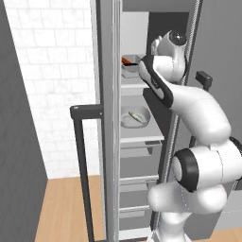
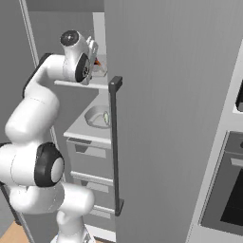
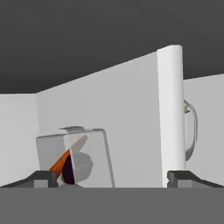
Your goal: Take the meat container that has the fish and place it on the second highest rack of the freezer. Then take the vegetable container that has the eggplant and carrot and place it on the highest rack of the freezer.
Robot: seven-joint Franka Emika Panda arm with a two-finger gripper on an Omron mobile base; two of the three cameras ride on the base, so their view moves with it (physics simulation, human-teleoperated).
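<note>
White-tiled kitchen wall point(image 1: 52, 71), wood floor point(image 1: 61, 208), freezer point(image 2: 171, 118) standing open. Gripper point(image 3: 112, 177) spread wide, empty, facing clear container point(image 3: 74, 157) with carrot point(image 3: 61, 159) and eggplant point(image 3: 68, 171) on highest rack point(image 1: 133, 86). Below, on second highest rack point(image 1: 142, 139), bowl point(image 1: 135, 116) with fish point(image 1: 135, 116).

Vegetable container point(image 1: 130, 66) sits on the highest rack point(image 1: 133, 86); fish bowl point(image 1: 134, 116) on the second highest rack point(image 1: 142, 138)

Freezer point(image 1: 109, 118) grey, handle point(image 1: 81, 156) dark; carrot point(image 3: 59, 162) bright orange; eggplant point(image 3: 68, 170) near-black purple; fish point(image 1: 135, 116) silvery-green; wall tiles point(image 1: 52, 71) white.
</note>
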